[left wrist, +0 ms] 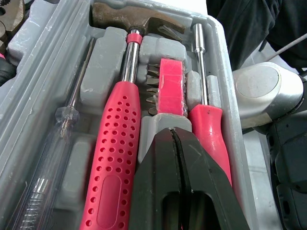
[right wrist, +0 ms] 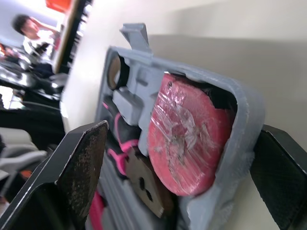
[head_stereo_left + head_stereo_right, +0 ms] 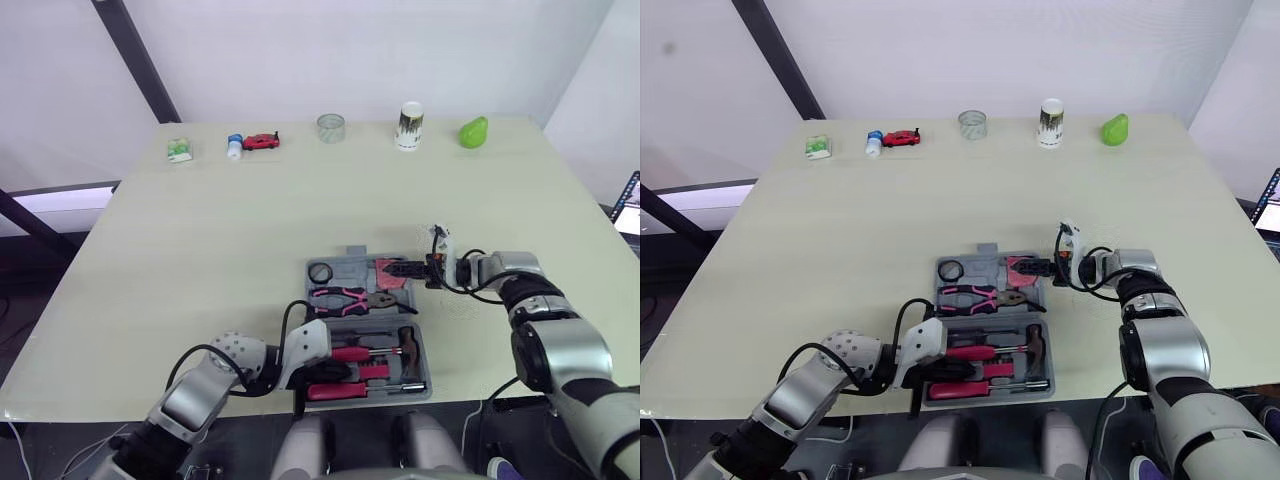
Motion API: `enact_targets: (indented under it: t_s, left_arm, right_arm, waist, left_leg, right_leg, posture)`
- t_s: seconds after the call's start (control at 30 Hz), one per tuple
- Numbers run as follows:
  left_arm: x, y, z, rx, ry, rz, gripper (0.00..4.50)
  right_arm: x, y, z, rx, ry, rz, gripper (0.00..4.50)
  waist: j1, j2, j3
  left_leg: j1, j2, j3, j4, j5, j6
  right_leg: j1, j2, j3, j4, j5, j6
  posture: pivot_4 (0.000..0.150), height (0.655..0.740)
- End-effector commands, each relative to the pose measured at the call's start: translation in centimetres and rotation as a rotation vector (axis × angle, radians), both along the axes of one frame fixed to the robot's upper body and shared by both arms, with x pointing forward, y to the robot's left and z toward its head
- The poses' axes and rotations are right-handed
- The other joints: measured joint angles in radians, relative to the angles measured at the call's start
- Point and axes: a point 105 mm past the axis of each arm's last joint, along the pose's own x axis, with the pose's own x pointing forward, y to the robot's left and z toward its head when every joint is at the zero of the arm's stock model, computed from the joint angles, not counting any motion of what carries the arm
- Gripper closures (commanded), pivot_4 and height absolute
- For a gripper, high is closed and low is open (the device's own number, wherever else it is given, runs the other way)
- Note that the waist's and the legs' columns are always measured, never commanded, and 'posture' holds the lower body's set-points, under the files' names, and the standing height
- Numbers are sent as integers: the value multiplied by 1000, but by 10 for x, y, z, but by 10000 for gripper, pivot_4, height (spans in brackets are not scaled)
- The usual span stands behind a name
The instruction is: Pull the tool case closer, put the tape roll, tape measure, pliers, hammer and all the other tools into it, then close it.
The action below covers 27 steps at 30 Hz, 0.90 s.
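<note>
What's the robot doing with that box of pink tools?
The robot is packing an open grey plastic tool case on the pale table. Its left gripper, fingers shut, is down among the tools beside the red-handled hammer. Its right gripper is open around one end of the case, by the round red tape measure. The pink-and-black pliers and black tape roll lie inside. The case is not closed yet.

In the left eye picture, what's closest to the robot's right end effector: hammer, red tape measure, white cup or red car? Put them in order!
From the right end effector:
1. Red tape measure, in the case, right beside it.
2. Hammer, in the case's near half.
3. White cup, at the far edge.
4. Red car, far edge, further left.
</note>
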Motion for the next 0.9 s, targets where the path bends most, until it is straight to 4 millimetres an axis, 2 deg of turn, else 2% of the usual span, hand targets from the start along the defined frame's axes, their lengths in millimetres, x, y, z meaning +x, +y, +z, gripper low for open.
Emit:
enact_targets:
  t_s: [0.03, 0.3, 0.5, 0.6, 0.73, 0.83, 0.9]
  left_arm:
    - [0, 5, -8, 44, 15, 21, 45000]
    - [12, 7, 5, 32, -56, 30, 45000]
    - [2, 24, 28, 51, -74, -63, 45000]
    - [-6, 35, 36, 61, -59, -97, 45000]
    - [-20, 63, 48, 87, -11, -90, 45000]
    - [-23, 99, 53, 83, 19, 23, 45000]
    - [-25, 110, 58, 35, 58, 112, 45000]
  right_arm:
    - [-2, 4, 29, 146, -79, 65, 635]
    - [-26, 2, 55, 204, -154, 212, 635]
    - [-41, -3, 65, 226, -199, 250, 635]
    - [-47, -5, 69, 235, -212, 260, 635]
    - [-62, -12, 74, 250, -221, 302, 635]
    - [-91, -16, 75, 250, -213, 378, 635]
    - [-105, -19, 73, 226, -207, 395, 635]
  waist:
    - [0, 0, 0]
    - [2, 1, 1]
    - [1, 1, 1]
    - [3, 1, 2]
    - [4, 1, 3]
    - [7, 2, 4]
    - [8, 2, 5]
  left_leg:
    - [0, 0, 0, 0, 0, 0]
    - [-1, 0, -1, 0, 0, 0]
    - [-2, 0, -1, 0, 0, 0]
    - [-10, 0, -1, 0, 0, 0]
    - [-13, 0, -1, 0, 0, 0]
    - [-14, 0, -2, -1, 0, 0]
    - [-14, 0, -3, -2, 0, 0]
  right_leg:
    - [0, 0, 0, 0, 0, 0]
    - [-1, 0, -1, 0, 0, 0]
    - [-2, 0, -1, 0, 0, 0]
    - [-9, -1, -1, 0, 0, 0]
    - [-11, -1, -2, -2, 0, 0]
    - [-11, -2, -3, -3, 0, 0]
    - [-11, -3, -5, -4, 0, 0]
  posture:
    - [1500, 7400]
    - [1500, 7400]
    - [1500, 7400]
    - [1500, 7400]
    - [1500, 7400]
    - [1500, 7400]
    - [1500, 7400]
